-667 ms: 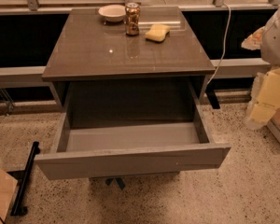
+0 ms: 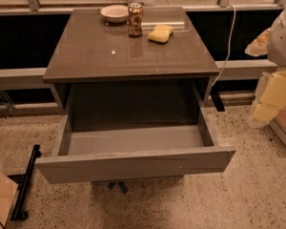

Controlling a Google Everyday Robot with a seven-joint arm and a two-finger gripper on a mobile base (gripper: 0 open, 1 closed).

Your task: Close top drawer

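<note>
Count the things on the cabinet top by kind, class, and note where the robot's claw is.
Bowl: 1
Can: 1
Yellow sponge: 1
Total: 3
Claw: far right, apart from the open top drawer.

A white bowl [image 2: 114, 13], a can [image 2: 135, 19] and a yellow sponge [image 2: 161, 33] stand near the back of the glossy brown desk [image 2: 128, 56]. The bowl is at the back left, the can is just right of it, and the sponge is right of the can. A white cable [image 2: 229, 46] hangs to the right of the desk. A grey ledge [image 2: 16, 75] runs off to the desk's left. The desk stands on a speckled floor [image 2: 248, 194]. A black bar [image 2: 26, 182] lies on it left of the desk's front, with cardboard [image 2: 0, 197] further left.
</note>
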